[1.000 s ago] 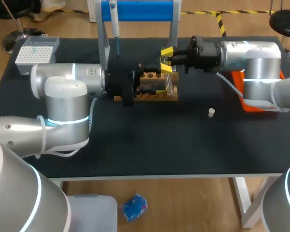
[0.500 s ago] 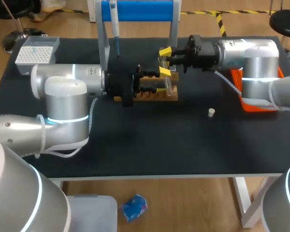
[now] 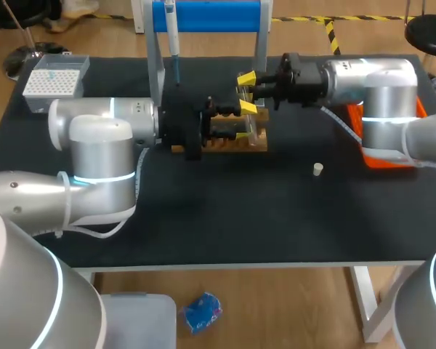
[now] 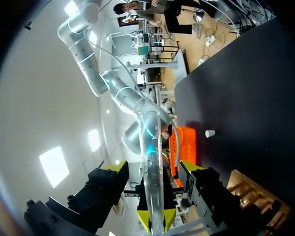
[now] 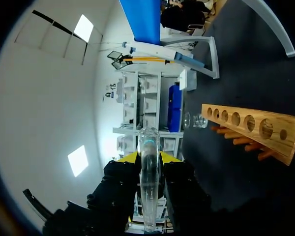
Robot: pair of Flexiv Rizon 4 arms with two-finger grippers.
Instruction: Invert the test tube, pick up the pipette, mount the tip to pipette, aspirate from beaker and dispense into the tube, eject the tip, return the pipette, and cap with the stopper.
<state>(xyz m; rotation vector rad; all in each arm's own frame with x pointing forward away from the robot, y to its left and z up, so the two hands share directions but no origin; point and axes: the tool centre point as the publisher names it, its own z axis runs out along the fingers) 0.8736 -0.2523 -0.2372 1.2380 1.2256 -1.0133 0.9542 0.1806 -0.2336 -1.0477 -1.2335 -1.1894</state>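
Note:
A clear test tube (image 4: 150,147) (image 5: 150,187) is held level above the wooden rack (image 3: 225,142). My right gripper (image 3: 248,92) (image 5: 148,157) is shut on it, yellow tips tight against the glass. My left gripper (image 3: 229,116) (image 4: 154,167) faces it from the other side. Its fingers straddle the tube with a gap on each side, so it is open. The pipette (image 3: 172,36) hangs on the blue stand (image 3: 207,16) behind the rack. The small pale stopper (image 3: 317,169) (image 4: 210,133) lies on the mat to the right. A small glass vessel (image 5: 194,120) stands beyond the rack (image 5: 250,125).
A grey tip box (image 3: 54,80) sits at the back left corner. An orange tray (image 3: 378,160) lies under my right arm. The black mat (image 3: 225,218) in front of the rack holds only the stopper.
My right gripper has carried the tube a little to the left, toward the left gripper. The left fingers have come closer together around the tube.

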